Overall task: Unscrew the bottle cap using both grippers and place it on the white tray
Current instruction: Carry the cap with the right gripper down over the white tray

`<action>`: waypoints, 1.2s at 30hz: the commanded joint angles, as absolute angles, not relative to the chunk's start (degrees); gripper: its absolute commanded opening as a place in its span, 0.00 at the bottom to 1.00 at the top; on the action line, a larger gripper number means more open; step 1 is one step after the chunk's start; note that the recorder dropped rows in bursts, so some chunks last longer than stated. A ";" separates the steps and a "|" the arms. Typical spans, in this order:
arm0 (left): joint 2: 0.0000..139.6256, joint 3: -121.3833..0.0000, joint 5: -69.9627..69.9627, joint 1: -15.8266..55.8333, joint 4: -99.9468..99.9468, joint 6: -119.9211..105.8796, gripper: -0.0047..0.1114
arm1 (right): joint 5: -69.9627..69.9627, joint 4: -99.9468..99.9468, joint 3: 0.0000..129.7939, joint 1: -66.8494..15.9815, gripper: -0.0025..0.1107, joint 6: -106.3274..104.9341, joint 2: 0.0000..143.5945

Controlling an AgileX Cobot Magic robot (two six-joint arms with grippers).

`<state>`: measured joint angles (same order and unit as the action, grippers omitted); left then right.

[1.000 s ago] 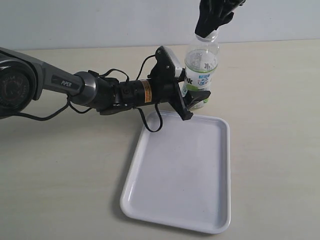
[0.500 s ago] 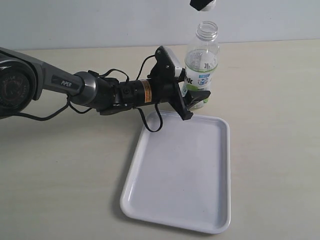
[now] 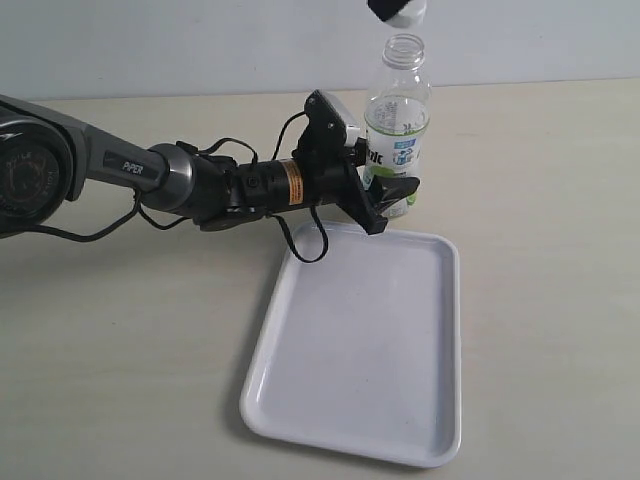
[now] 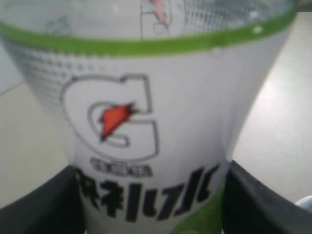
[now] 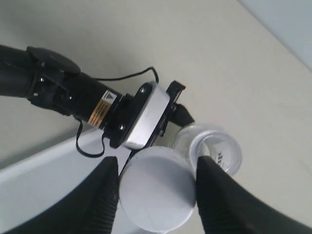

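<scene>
The clear bottle [image 3: 398, 125] stands upright just behind the white tray [image 3: 360, 350], its neck open. My left gripper [image 3: 388, 196] is shut on its labelled lower body [image 4: 146, 146], a black finger on each side. At the top edge of the exterior view my right gripper [image 3: 392, 8] holds the white bottle cap [image 3: 405, 14] above the neck. In the right wrist view the cap [image 5: 156, 187] sits pinched between the two black fingers [image 5: 105, 200], with the open bottle mouth [image 5: 214, 148] beside it below.
The left arm [image 3: 200, 185] with its looping cables stretches over the table from the left edge to the bottle, passing the tray's far left corner. The beige tabletop [image 3: 120, 350] surrounds the tray.
The right gripper lifted the cap off the bottle neck and carried it up and a little left. The bottle, held by the left gripper, shifted slightly left.
</scene>
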<state>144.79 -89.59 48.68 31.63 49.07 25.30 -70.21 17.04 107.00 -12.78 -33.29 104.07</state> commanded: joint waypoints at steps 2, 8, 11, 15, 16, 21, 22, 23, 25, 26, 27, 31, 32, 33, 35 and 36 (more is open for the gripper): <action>144.51 -89.64 48.98 31.95 48.16 25.79 0.04 | -69.96 17.55 98.58 -12.88 0.02 -32.77 100.82; 144.51 -89.64 48.98 31.95 48.16 25.69 0.04 | -69.96 19.07 88.59 -12.88 0.02 -32.77 100.02; 144.51 -89.64 48.98 31.95 48.16 25.69 0.04 | -68.11 20.46 83.11 -12.88 0.02 -33.87 100.02; 144.51 -89.64 48.75 31.95 48.16 25.69 0.04 | -62.70 22.20 76.98 -12.88 0.02 -35.99 100.02; 144.51 -89.64 48.75 31.95 48.16 25.69 0.04 | -61.84 22.35 75.63 -12.88 0.02 -36.10 100.02; 144.51 -89.64 48.75 31.95 48.16 25.69 0.04 | -58.78 22.71 69.53 -12.99 0.02 -36.34 100.14; 144.51 -89.64 48.75 31.95 48.16 25.69 0.04 | -57.83 23.00 68.68 -12.99 0.02 -36.34 100.38; 144.51 -89.64 48.75 31.95 48.16 25.69 0.04 | -56.95 23.26 68.07 -12.99 0.02 -36.34 100.71; 144.51 -89.64 48.75 31.95 48.16 25.69 0.04 | -55.80 23.56 67.25 -13.16 0.02 -36.34 101.57; 144.51 -89.64 48.75 31.95 48.16 25.69 0.04 | -55.39 23.41 66.86 -13.45 0.02 -36.34 102.13; 144.51 -89.64 48.63 31.95 48.16 25.69 0.04 | -55.28 23.41 66.37 -13.88 0.02 -36.90 102.61; 144.51 -89.64 48.63 31.95 48.16 25.69 0.04 | -54.25 23.55 65.80 -16.75 0.02 -37.76 105.71; 144.51 -89.64 48.63 31.95 48.16 25.69 0.04 | -53.44 23.55 65.81 -17.64 0.02 -37.88 106.43; 144.51 -89.64 48.63 31.95 48.16 25.69 0.04 | -52.87 23.45 65.77 -18.28 0.02 -37.88 107.20; 144.51 -89.64 48.63 31.95 48.16 25.69 0.04 | -51.56 23.18 65.67 -19.38 0.02 -38.02 108.48; 144.51 -89.64 48.63 31.95 48.16 25.69 0.04 | -51.43 23.28 65.63 -19.38 0.02 -38.31 108.87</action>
